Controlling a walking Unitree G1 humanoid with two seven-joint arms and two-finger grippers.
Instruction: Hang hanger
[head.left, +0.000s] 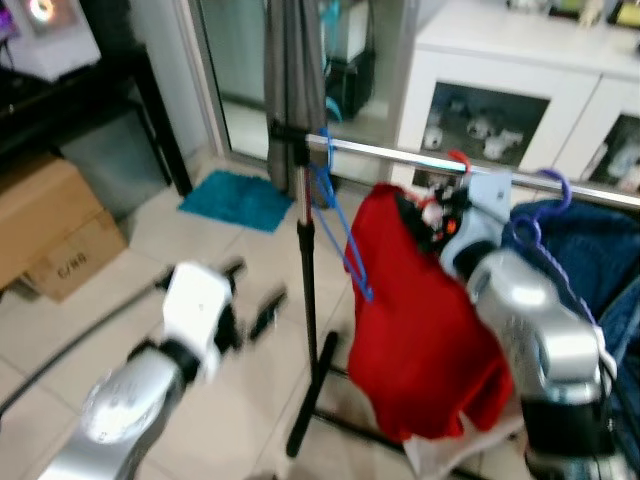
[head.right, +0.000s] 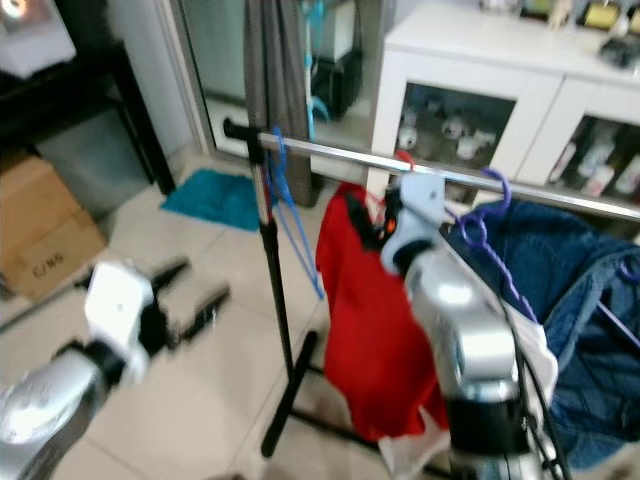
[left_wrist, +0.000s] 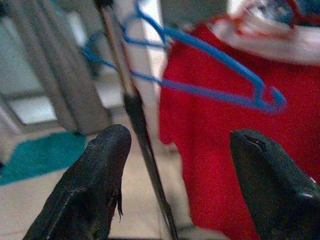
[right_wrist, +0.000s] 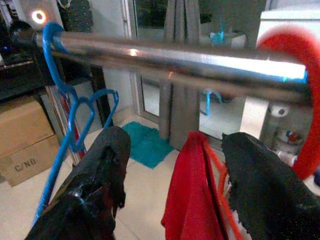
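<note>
Since the red hanger (right_wrist: 292, 100) already hooks over the rail (right_wrist: 175, 62) carrying a soft red shirt (head.left: 420, 330), it looks light, thin, stiff plastic; grip near the hook; right gripper (right_wrist: 172, 195) and left gripper (left_wrist: 182, 187) both spread, empty.

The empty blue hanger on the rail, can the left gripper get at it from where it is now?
Probably yes. The left gripper is open and faces the blue hanger, with only the rack's upright pole beside its path; it isn't touching it yet.
</note>
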